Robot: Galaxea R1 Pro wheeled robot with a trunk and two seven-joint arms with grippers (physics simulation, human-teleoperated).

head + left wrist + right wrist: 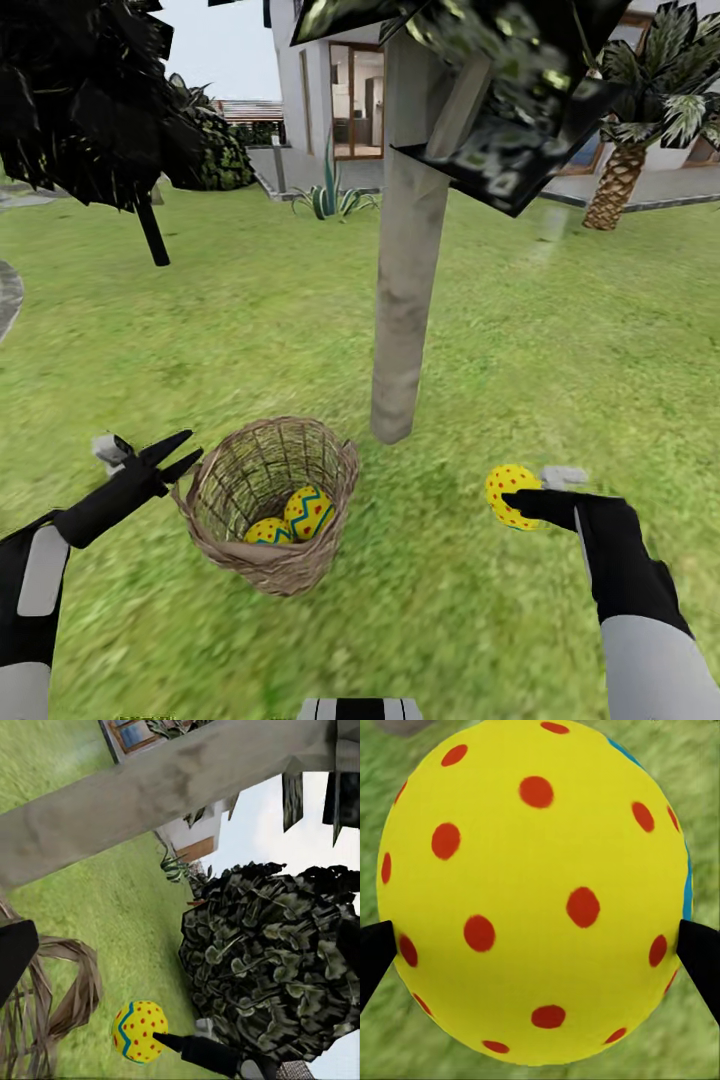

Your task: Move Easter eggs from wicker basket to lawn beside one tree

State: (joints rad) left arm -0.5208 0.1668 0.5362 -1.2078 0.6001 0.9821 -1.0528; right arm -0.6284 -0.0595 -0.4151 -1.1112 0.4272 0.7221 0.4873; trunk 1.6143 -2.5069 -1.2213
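Observation:
The wicker basket stands on the lawn just left of the pale tree trunk. Two yellow Easter eggs with teal zigzags lie inside it. My right gripper is shut on a third Easter egg, held above the grass to the right of the trunk; the right wrist view shows this egg pinched between both fingertips, and the left wrist view catches the same egg. My left gripper hovers open at the basket's left rim, holding nothing.
A thin black-trunked dark tree stands at the far left. A palm and a house lie at the back. Open grass spreads around the trunk and to the right. A grey path edge shows at the left.

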